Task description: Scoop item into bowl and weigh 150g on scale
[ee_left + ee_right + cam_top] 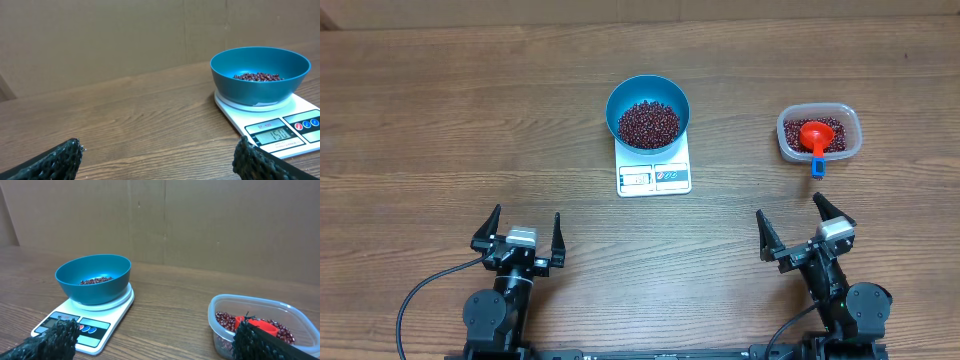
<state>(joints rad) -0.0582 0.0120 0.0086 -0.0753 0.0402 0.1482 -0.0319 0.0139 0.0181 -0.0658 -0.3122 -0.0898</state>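
The desk (pixel 420 120) was seen to carry all the task's things in the upper half of the overhead frame. At centre the scale (pixel 654 176) was set with the blue bowl (pixel 616 100) standing on its platform, and the beans (pixel 648 123) were heaped inside the bowl. In the left wrist view the display (pixel 272 134) appeared to read the wanted weight, so the weighing was judged done or nearly so.

The chief risk was judged to be a knock. Were an arm swung across the centre of the frame, the bowl could be pushed off the platform or the scale shifted, and the reading would be lost or beans spilled. One more scoopful would also overshoot the weight.

At the upper right the clear container (pixel 856 135) was set well apart from the scale. More beans were held in it, with the red scoop (pixel 815 135) lying in them and its blue handle end (pixel 817 168) hanging over the near rim. That overhang was judged a second hazard: a brush against it could tip the scoop out and scatter beans on the desk.

The left pincer (pixel 525 222), at the lower left, was spread wide, with nothing gripped or touched. The right pincer (pixel 790 210), at the lower right, was likewise wide and empty, below the container and apart from it.
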